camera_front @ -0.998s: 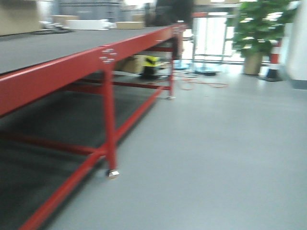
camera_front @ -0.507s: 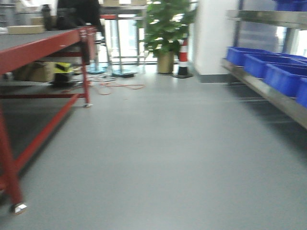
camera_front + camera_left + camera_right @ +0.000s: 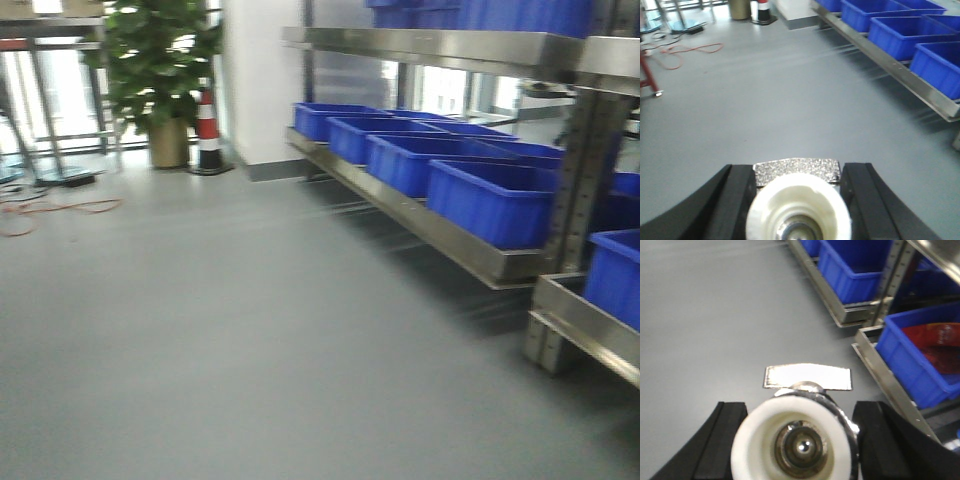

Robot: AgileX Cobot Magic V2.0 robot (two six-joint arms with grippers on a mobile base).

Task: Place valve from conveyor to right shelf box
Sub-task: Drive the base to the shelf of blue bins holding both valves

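Left end effector (image 3: 799,210) clenches a valve (image 3: 790,192), bottom centre: white-ringed, steel-bored, flat silver-handled. Right end effector (image 3: 799,445) clenches another valve (image 3: 757,437), alike.

Left valve (image 3: 798,215) and right valve (image 3: 797,442), white-rimmed, are hanging between black fingers (image 3: 735,200); blue boxes (image 3: 495,205) are lining the shelf (image 3: 420,218).

We are in a warehouse hall.
We see steel shelving (image 3: 440,232) lined with blue bins (image 3: 490,205), plus a striped cone (image 3: 208,128).
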